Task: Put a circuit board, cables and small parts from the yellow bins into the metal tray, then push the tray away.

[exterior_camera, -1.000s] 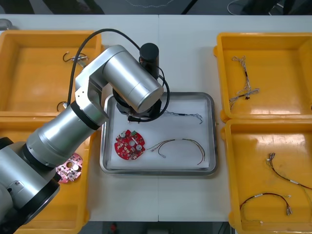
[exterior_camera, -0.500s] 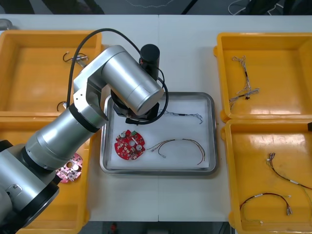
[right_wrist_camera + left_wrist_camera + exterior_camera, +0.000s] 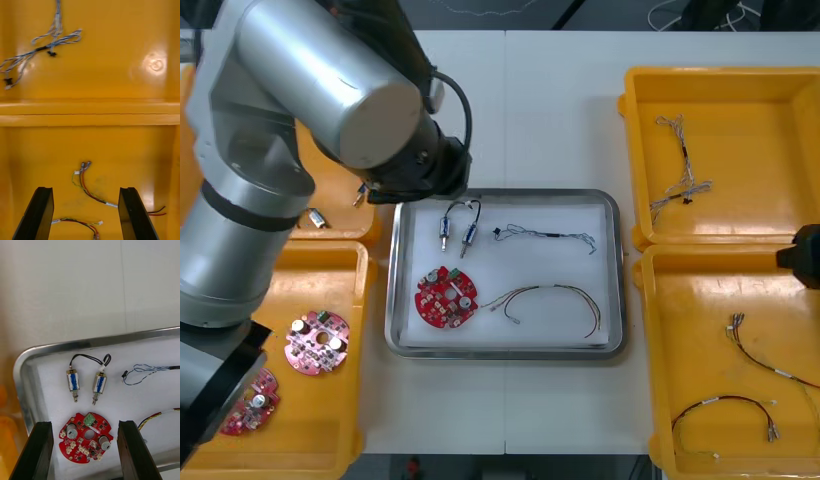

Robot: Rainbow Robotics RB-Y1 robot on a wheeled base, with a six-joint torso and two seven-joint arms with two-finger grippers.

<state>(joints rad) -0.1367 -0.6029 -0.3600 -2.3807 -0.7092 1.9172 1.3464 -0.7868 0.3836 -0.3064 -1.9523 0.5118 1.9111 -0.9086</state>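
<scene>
Judging by what lies in the tray [image 3: 505, 352], the loading looks all but done. A board [image 3: 446, 297], a red and yellow cable [image 3: 555, 298], a blue and white cable [image 3: 550, 237] and two parts [image 3: 457, 232] joined by a black wire all rest on its white floor, apart from one another.

The left gripper [image 3: 85, 423] hangs over the tray with its fingers spread wide and nothing between them. The board sits between the fingers just past their tips, the parts lie farther out beyond it, and the tray's rim runs beyond those.

The right gripper [image 3: 86, 189] hovers over a bin [image 3: 142, 157], fingers likewise wide and empty, with spare cables [image 3: 85, 186] lying between and just beyond the tips.

What seems left is the push: the tray is not yet sent away. Whether more items are wanted first, I cannot tell.
</scene>
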